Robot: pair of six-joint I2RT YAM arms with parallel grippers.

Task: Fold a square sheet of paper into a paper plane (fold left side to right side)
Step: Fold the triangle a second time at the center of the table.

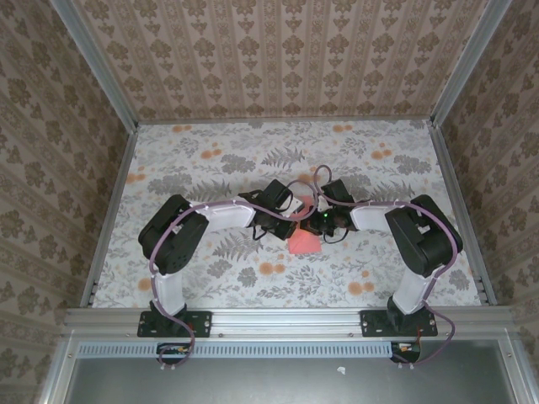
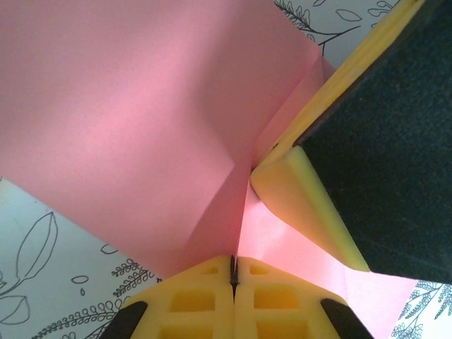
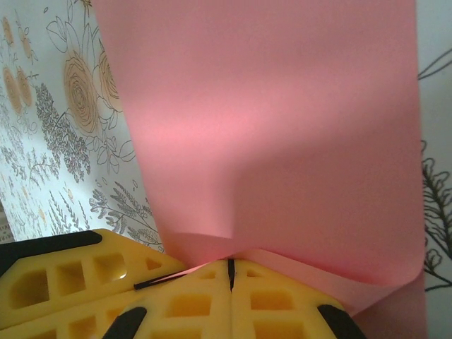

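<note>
Floral-print table [image 1: 210,278] boxed in by patterned wallpaper. At its middle, between the two arms, the square sheet of paper [image 1: 305,244]: salmon-pink, partly folded, one flap raised off the table. Pinched along a crease by the left fingers [image 2: 212,282], pressed together with no gap. Nipped at a curled edge by the right fingers [image 3: 205,282], equally tight. Both sets just beside each other on the paper.

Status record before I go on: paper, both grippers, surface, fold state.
sheet of paper: salmon-pink, creased and partly lifted, mid-table between the arms
left gripper: shut, pinching the sheet at a crease
right gripper: shut, pinching the sheet, close beside the left gripper
table: floral-patterned cover
fold: sheet bowed, not pressed flat
</note>
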